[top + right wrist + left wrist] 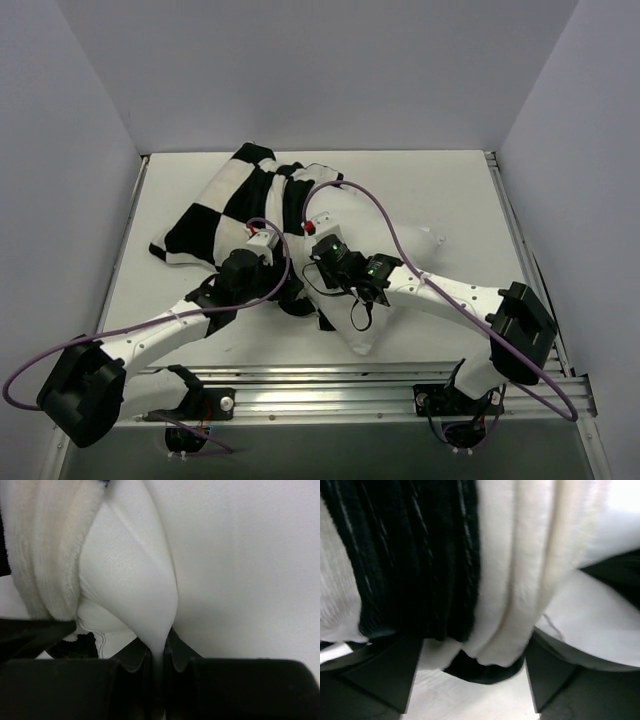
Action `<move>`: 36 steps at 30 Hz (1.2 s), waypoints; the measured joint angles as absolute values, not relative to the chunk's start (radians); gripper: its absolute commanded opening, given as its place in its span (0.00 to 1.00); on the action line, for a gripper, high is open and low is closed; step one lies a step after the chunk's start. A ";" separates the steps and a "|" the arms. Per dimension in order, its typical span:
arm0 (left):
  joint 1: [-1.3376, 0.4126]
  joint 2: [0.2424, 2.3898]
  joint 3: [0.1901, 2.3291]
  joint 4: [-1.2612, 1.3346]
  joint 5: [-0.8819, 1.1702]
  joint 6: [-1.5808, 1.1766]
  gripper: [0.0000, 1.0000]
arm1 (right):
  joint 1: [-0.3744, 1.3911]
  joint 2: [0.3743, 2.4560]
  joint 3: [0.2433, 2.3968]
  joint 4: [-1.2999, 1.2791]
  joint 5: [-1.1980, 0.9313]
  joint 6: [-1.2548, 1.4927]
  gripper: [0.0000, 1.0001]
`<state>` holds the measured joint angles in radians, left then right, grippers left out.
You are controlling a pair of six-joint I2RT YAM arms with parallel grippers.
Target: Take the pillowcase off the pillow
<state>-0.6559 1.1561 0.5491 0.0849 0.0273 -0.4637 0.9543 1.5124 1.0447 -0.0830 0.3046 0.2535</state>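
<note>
White table [440, 180], grey walls: pillowcase partly off.
Pillowcase [215, 215] bunched over far-left end of pillow [415, 245], near end bare; right gripper [160, 655] pinched tight on bare pillow fabric, left gripper [472, 677] gaping around pillowcase hem, not yet clamped; final pull-off left.

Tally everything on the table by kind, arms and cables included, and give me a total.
Checkered pillowcase: 1
White pillow: 1
Robot arms: 2 (left arm, right arm)
Purple cables: 2
Total: 6
</note>
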 measured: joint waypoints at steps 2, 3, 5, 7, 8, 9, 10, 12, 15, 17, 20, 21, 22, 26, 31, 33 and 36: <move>-0.658 1.198 0.564 0.082 -0.001 -0.463 0.64 | 0.954 1.503 1.048 -0.091 0.294 0.253 0.00; -0.659 1.213 0.571 0.081 -0.015 -0.464 0.53 | 0.954 1.496 1.048 -0.094 0.289 0.254 0.00; -0.659 1.230 0.582 0.081 -0.042 -0.467 0.17 | 0.954 1.478 1.048 -0.103 0.279 0.257 0.00; -0.660 1.234 0.593 0.076 -0.069 -0.463 0.03 | 0.949 1.447 1.047 -0.118 0.268 0.260 0.00; -0.661 1.235 0.601 0.070 -0.082 -0.463 0.02 | 0.948 1.425 1.047 -0.128 0.261 0.262 0.00; -0.662 1.234 0.610 0.064 -0.095 -0.463 0.02 | 0.945 1.400 1.047 -0.137 0.257 0.264 0.00; -0.664 1.233 0.620 0.060 -0.111 -0.464 0.02 | 0.938 1.372 1.047 -0.147 0.254 0.265 0.00; -0.666 1.225 0.638 0.042 -0.151 -0.469 0.02 | 0.925 1.306 1.047 -0.185 0.246 0.268 0.00; -0.661 1.199 0.656 0.010 -0.218 -0.501 0.02 | 0.900 1.179 1.059 -0.288 0.230 0.272 0.00; -0.640 1.183 0.661 -0.006 -0.255 -0.532 0.02 | 0.889 1.101 1.087 -0.374 0.227 0.277 0.00; -0.586 1.173 0.667 -0.009 -0.311 -0.579 0.02 | 0.884 1.005 1.147 -0.495 0.226 0.291 0.00; -0.570 1.172 0.669 -0.007 -0.326 -0.596 0.02 | 0.884 0.978 1.165 -0.529 0.224 0.297 0.00; -0.558 1.173 0.669 -0.005 -0.337 -0.612 0.02 | 0.884 0.952 1.181 -0.559 0.220 0.306 0.00; -0.519 1.184 0.669 0.001 -0.344 -0.682 0.02 | 0.885 0.879 1.227 -0.648 0.189 0.333 0.00; -0.496 1.243 0.677 0.023 -0.332 -0.717 0.11 | 0.884 0.870 1.237 -0.676 0.121 0.336 0.00; -0.488 1.262 0.681 0.022 -0.329 -0.718 0.19 | 0.883 0.869 1.210 -0.660 0.066 0.331 0.00; -0.466 1.260 0.683 -0.027 -0.338 -0.708 0.42 | 0.882 0.874 1.145 -0.627 -0.059 0.313 0.37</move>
